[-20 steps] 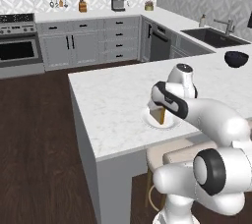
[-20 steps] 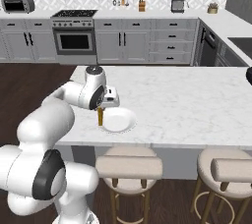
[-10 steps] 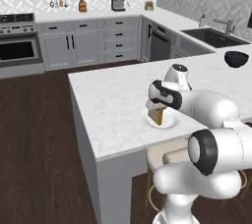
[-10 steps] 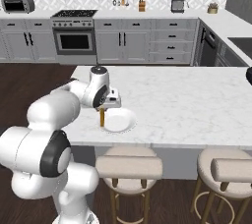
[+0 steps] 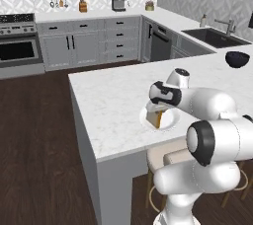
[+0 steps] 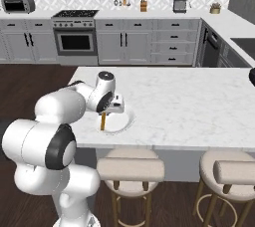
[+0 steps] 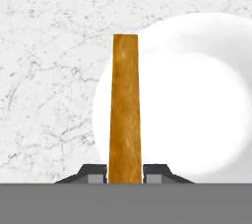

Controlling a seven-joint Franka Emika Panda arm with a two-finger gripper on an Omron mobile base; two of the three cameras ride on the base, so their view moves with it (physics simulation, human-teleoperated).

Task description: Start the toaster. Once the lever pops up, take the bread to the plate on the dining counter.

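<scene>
One bread (image 7: 124, 105) slice, edge-down over plate (image 7: 197, 110).

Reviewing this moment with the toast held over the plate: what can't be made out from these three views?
- Thin orange-tan bread slice: hand view is edge-on, so its face is hidden.
- Whether it touches the round white plate: base views too small; the white arm covers part of the plate.
- End effector: fingers mostly cut off by the bottom edge.
</scene>
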